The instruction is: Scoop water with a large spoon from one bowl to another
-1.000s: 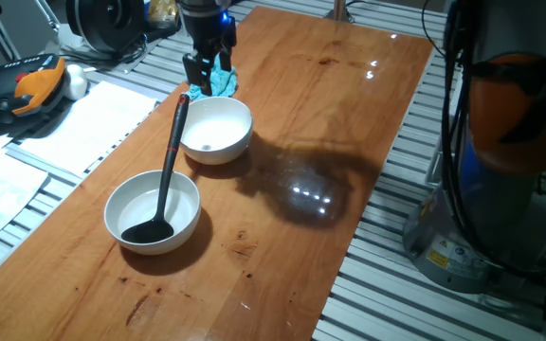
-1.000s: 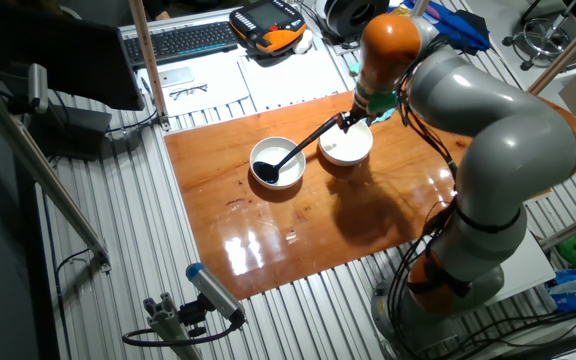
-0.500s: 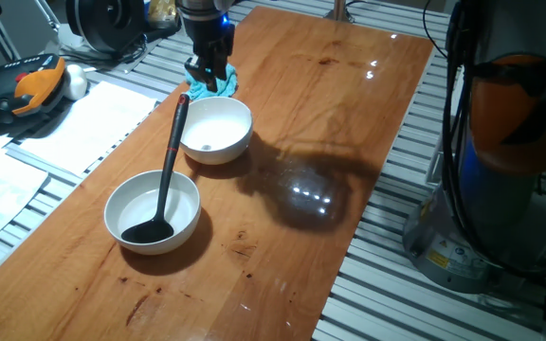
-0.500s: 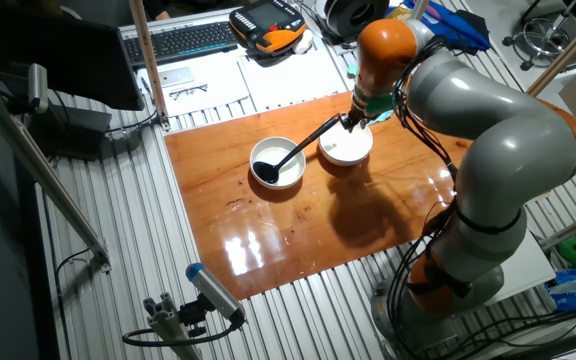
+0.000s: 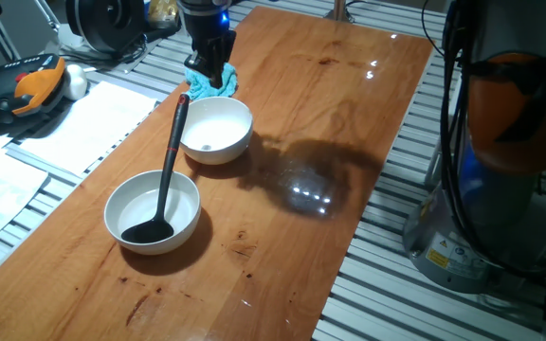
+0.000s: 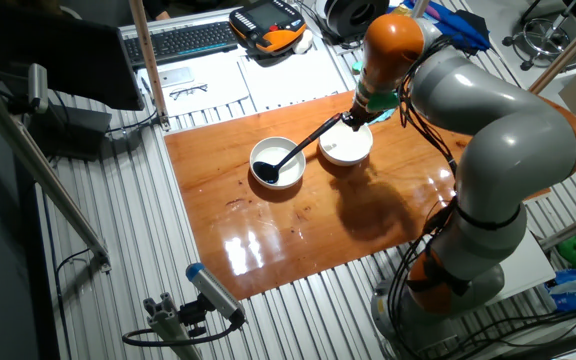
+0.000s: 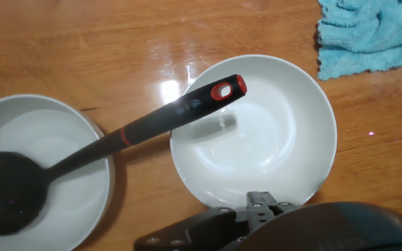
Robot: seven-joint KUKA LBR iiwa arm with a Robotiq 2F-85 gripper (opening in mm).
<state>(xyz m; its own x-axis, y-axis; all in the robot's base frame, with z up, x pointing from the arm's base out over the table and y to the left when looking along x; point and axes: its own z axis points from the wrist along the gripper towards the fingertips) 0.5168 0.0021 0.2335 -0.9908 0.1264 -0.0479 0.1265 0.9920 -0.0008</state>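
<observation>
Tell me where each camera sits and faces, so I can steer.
One fixed view: raised at the table's end, facing along it; gripper above the cloth.
The other fixed view: high, off to the side, looking down; whole arm shows.
Hand view: looking straight down; only gripper housing at the bottom edge.
All share the ladle bridging both bowls.

End effector (image 5: 208, 74) well above the table, pointing down, jaw state unclear.
</observation>
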